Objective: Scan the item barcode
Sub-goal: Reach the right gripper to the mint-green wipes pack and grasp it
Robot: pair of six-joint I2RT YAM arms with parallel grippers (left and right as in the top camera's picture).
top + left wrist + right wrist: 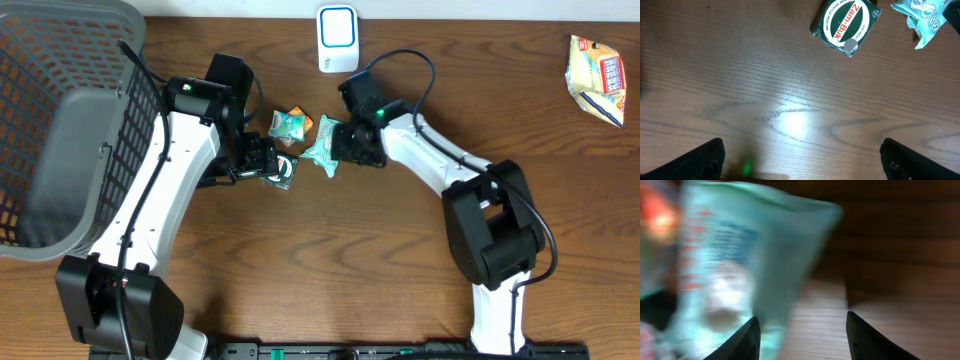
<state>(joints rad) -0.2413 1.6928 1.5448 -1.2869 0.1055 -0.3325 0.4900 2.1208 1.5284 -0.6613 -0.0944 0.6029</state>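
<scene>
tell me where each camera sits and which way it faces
overhead: fixed above the table, facing straight down on basket, scanner, tin and teal packet; left arm and right arm show whole.
left wrist: on the left arm, facing down at the table, tin and teal packet at top; its fingertips in the bottom corners.
right wrist: on the right arm, close to the blurred teal packet; its fingertips along the bottom.
shared: the teal packet shows in all three, the tin in overhead and left wrist.

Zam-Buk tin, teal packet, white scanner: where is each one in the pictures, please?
Zam-Buk tin (846, 26), left wrist view, centre of its printed lid.
teal packet (320, 150), overhead view, middle of the wrapper.
white scanner (338, 38), overhead view, its front face.
</scene>
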